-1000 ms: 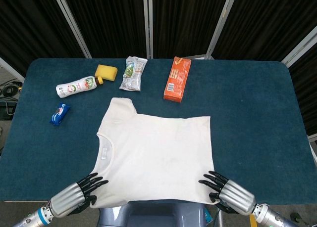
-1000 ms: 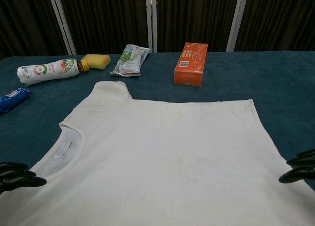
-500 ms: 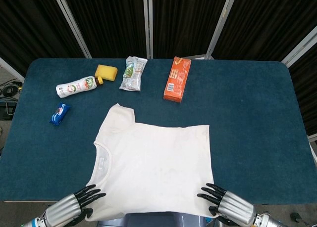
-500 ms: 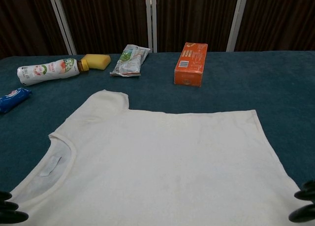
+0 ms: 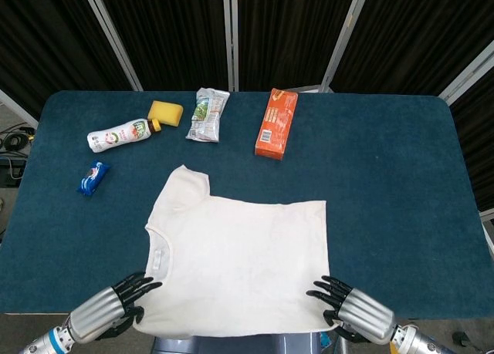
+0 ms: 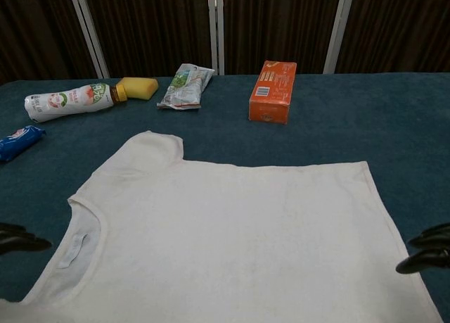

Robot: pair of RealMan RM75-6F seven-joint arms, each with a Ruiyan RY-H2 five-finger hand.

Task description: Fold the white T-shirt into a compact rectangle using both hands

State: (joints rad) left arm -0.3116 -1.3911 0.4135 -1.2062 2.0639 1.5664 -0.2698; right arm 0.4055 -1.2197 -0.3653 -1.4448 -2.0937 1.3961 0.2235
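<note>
The white T-shirt [image 5: 239, 261] lies flat on the blue table, collar to the left, hem to the right, one sleeve pointing away from me. Its near edge runs over the table's front edge, where it is hidden. My left hand [image 5: 104, 314] sits at the near left, fingers spread by the shoulder; in the chest view its fingertips [image 6: 20, 240] are in the air above the cloth-covered table just left of the T-shirt [image 6: 225, 238]. My right hand [image 5: 353, 314] is at the near right with fingers spread, its fingertips [image 6: 425, 249] just beside the hem. Neither hand holds anything.
Along the far side of the table [image 5: 401, 177] lie an orange box [image 5: 276, 123], a snack packet [image 5: 207, 113], a yellow sponge [image 5: 165, 112] and a white bottle [image 5: 121, 134]. A small blue packet [image 5: 93, 177] lies at the left.
The shirt has slid toward me, its near edge now over the table's front. Both hands drew back with it, then edged slightly forward beside it.
</note>
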